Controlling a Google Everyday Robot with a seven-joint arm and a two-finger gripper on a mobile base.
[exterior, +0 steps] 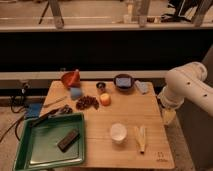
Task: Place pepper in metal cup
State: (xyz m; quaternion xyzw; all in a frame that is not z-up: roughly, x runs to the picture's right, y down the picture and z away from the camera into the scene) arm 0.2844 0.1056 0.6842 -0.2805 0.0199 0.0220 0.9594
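Light-wood table (150, 112), carrying the items below; every position is given from the metal cup (101, 86).

- Metal cup: small, round, dark and shiny. It stands upright near the table's far edge, about mid-width.
- Pepper (105, 99): orange-yellow and rounded. It rests on the table just in front of the metal cup, on the camera's side, and outside it.
- Dark bowl (123, 81): wider, blue inside. It sits near the cup on picture-right, in the same far row.
- Grey-blue cloth (142, 87): further picture-right, beyond the dark bowl.
- Orange funnel-shaped vessel (71, 78): picture-left of the cup, toward the far-left corner.
- Blue item (76, 92): picture-left and slightly nearer the camera; its kind cannot be told.
- Dark red-brown heap (87, 102): front-left of the cup, beside the pepper.
- White cup (118, 132): well in front of the metal cup, toward the near edge.
- Pale yellow strips (141, 138): front-right, just beside the white cup.
- Green tray (42, 147): well to the front-left, holding a dark oblong block (68, 140).
- Gripper (169, 116): hangs from the white arm (185, 82) at the table's right edge, well apart from the metal cup. Whether it is clenched, released or grasping anything cannot be told.
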